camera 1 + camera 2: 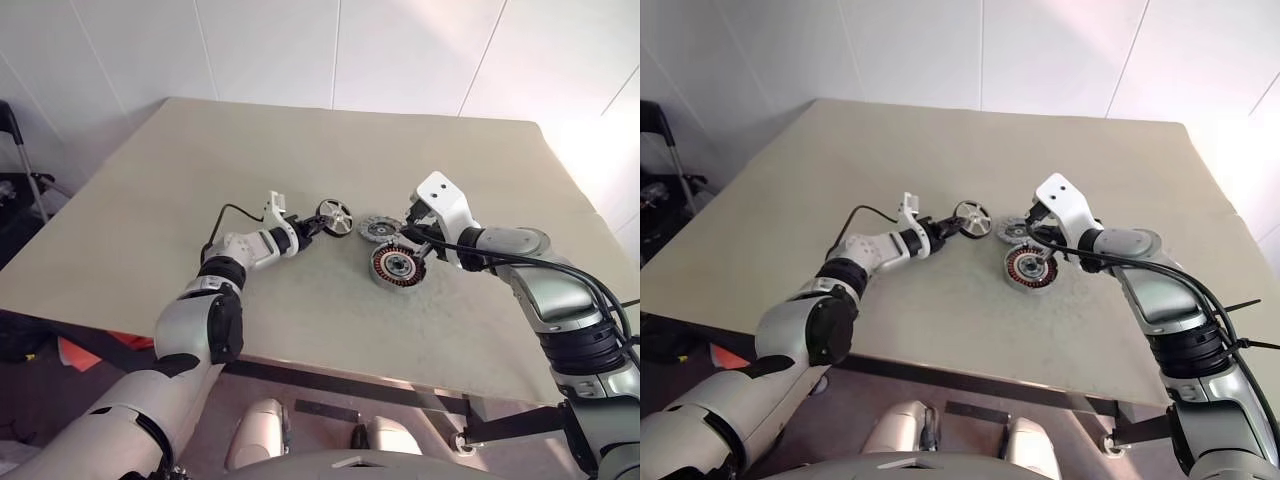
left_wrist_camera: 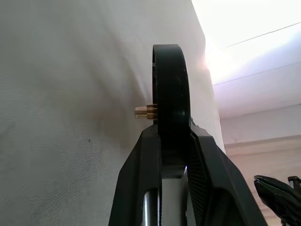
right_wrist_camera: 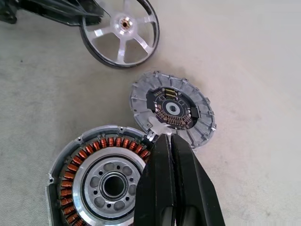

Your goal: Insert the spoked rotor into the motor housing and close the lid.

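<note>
Black-rimmed, silver-spoked, the spoked rotor (image 1: 334, 216) stands on edge above the beige surface (image 1: 300, 150), pinched narrowly in my left end effector (image 1: 318, 223). Just right of it lies the lid (image 1: 380, 229), touching the motor housing (image 1: 396, 265). My right end effector (image 3: 170, 141) is fully closed, empty, its tips where both meet. My left wrist view shows the rotor's brass hub (image 2: 146, 112); my right wrist view shows the copper windings (image 3: 101, 143).
</note>
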Available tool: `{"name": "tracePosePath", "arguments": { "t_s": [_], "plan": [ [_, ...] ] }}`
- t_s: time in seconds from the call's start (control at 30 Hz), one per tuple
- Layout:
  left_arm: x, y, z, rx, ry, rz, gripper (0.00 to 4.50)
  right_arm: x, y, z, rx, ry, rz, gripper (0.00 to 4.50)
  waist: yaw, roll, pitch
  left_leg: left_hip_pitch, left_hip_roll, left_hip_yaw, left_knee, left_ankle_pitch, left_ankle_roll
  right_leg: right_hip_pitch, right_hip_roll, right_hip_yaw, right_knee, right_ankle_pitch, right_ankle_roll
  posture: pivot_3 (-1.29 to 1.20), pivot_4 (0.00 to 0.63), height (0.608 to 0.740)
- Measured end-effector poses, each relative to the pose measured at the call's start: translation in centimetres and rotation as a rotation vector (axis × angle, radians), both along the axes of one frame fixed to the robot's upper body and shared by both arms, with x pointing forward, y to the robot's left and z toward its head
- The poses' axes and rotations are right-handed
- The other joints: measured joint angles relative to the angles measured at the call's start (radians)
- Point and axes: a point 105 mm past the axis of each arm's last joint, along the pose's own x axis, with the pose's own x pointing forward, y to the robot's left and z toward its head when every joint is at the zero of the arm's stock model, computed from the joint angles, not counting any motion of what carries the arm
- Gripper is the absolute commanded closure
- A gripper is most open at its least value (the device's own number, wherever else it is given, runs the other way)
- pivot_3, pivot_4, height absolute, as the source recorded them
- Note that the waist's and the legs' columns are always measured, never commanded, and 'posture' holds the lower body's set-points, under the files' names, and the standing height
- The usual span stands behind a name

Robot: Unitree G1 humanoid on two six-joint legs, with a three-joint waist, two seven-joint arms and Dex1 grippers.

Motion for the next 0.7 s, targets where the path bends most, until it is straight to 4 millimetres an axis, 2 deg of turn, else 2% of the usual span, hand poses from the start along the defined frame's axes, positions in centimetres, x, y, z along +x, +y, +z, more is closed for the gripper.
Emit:
{"name": "tracePosePath", "arguments": {
  "t_s": [0.13,0.27,0.33,0.4,0.53,0.7],
  "plan": [
    [-1.6,0.1,2.4,-0.138,-0.008,-0.122,4.05,0.7,-1.3,-0.3,-0.012,0.012,-0.057,4.5,0.004,0.001,0.001,-0.002,0.0,0.0,0.0,0.0,0.0,-0.001,0.0,0.0,0.0,0.0,0.0,0.0,0.0,0.74],
    [-3.2,-1.1,5.5,-0.24,-0.037,-0.243,4.05,1.3,-2.1,-0.1,-0.032,-0.001,-0.086,4.5,0.008,0.0,0.001,-0.002,0.0,0.0,0.001,0.0,0.0,-0.001,-0.001,0.0,0.0,0.0,0.0,0.0,0.0,0.74],
    [-3.8,-2.1,6.3,-0.254,-0.046,-0.287,4.05,1.5,-2.8,-0.3,-0.049,0.0,-0.111,4.5,0.009,0.0,0.001,-0.002,0.0,0.0,0.001,0.0,0.0,-0.001,-0.001,0.0,0.0,0.0,0.0,0.0,0.0,0.74],
    [-4.4,-3.4,6.1,-0.252,-0.025,-0.33,4.05,1.7,-3.5,-0.6,-0.061,0.005,-0.14,4.5,0.009,0.0,0.001,-0.002,0.0,0.0,0.001,0.0,0.0,0.0,0.0,0.0,0.0,0.0,0.0,0.0,0.0,0.74],
    [-5.9,-6.8,4.2,-0.203,0.063,-0.427,4.05,2.5,-4.9,-0.1,-0.086,-0.021,-0.22,4.5,0.009,0.0,0.001,-0.003,0.0,0.0,0.002,0.0,0.001,-0.001,0.0,0.0,0.0,0.0,0.0,0.0,0.0,0.74],
    [-6.6,-8.2,3.0,-0.16,0.099,-0.47,4.05,2.8,-7.3,0.7,-0.091,-0.047,-0.343,4.5,0.005,0.0,0.001,-0.003,0.0,0.0,0.001,0.0,0.001,-0.002,0.0,0.0,0.0,0.0,0.0,0.0,0.0,0.74]
  ]
}}
